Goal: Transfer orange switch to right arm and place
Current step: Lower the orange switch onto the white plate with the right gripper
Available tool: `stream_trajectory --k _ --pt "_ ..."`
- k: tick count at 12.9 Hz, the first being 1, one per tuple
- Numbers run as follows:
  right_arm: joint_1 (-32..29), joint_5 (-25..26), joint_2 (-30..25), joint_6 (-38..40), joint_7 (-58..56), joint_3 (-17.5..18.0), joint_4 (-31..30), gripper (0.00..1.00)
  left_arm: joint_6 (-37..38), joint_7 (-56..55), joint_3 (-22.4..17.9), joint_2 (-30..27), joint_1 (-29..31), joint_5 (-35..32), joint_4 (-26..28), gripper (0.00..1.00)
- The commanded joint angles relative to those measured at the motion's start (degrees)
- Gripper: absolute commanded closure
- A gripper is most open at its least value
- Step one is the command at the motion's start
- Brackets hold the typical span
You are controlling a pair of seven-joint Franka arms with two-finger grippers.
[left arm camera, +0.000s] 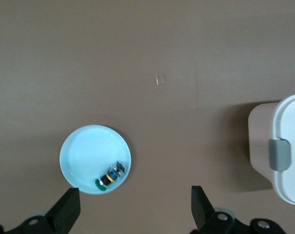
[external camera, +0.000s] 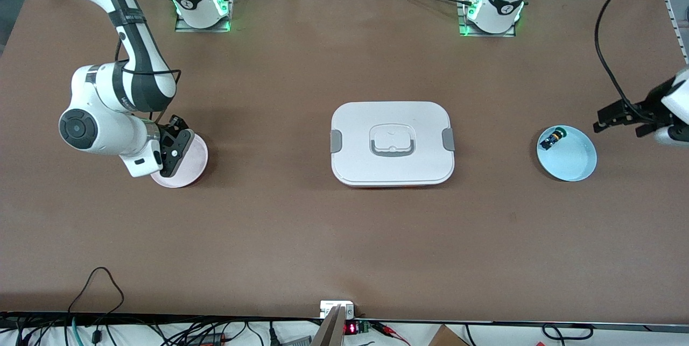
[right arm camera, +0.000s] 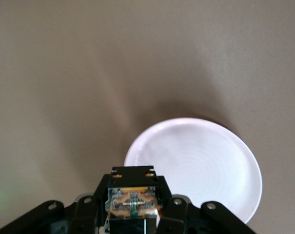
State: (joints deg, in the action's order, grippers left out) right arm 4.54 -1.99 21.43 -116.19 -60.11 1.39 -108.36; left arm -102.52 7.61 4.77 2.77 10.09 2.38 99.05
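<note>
A brown table (external camera: 301, 227) carries three containers in a row across its middle. At the right arm's end sits a pink plate (external camera: 191, 166); the right wrist view shows its dish bare. The right gripper (external camera: 173, 153) hangs over the plate's rim, clamped on the orange switch (right arm camera: 132, 204), a stubby black piece with orange parts seen end-on between the black fingers (right arm camera: 186, 214) in the right wrist view. In the front view the gripper's body hides the switch.

At the table's centre lies a white lidded box (external camera: 392, 143), rectangular with rounded corners, its lid closed, a grey clasp at each short end and a recessed grey handle on top. An orange strip shows along the edge of its base nearest the front camera. What it holds cannot be seen.

Toward the left arm's end sits a light blue plate (external camera: 573, 160). In it, against the rim nearest the box, lies a green-capped switch (external camera: 552, 138), small and black with blue and yellow marks along its body.

The left gripper (external camera: 624, 120) hovers above the table near the edge at the left arm's end, just beside the blue plate, its fingers (left arm camera: 67, 209) spread wide with nothing between them.
</note>
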Motion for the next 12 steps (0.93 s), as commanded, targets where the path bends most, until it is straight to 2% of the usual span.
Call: stream_trajectory --k 1,3,5,6,9,12 --pt "-2.4 2.2 -1.3 -5.7 -7.0 0.7 -4.5 0.75 4.4 -8.1 -0.4 -3.4 -4.2 -4.4 -0.7 0.00" --pt "-2.8 4.0 -1.1 -9.8 -10.6 0.7 -6.3 0.75 8.2 -13.0 -0.9 -5.3 -5.8 -4.5 -0.9 0.00" --pt "-2.9 4.5 -1.2 -14.9 -14.9 0.8 -9.0 0.75 10.0 -16.0 -7.1 -6.0 -11.4 -4.6 -1.0 0.00" --pt "-3.1 4.6 -1.2 -17.1 -15.6 0.7 -10.6 0.75 10.2 -15.9 -8.4 -5.8 -11.8 -4.3 -1.0 0.00" --pt "-3.6 4.6 -1.1 -21.2 -16.9 0.7 -13.3 0.75 10.5 -15.3 -8.5 -5.7 -11.3 -4.5 -2.4 0.00" --pt "-4.4 4.6 0.2 -21.8 -16.9 0.7 -13.6 0.75 10.2 -14.8 -8.1 -4.6 -11.3 -4.8 -2.8 0.00"
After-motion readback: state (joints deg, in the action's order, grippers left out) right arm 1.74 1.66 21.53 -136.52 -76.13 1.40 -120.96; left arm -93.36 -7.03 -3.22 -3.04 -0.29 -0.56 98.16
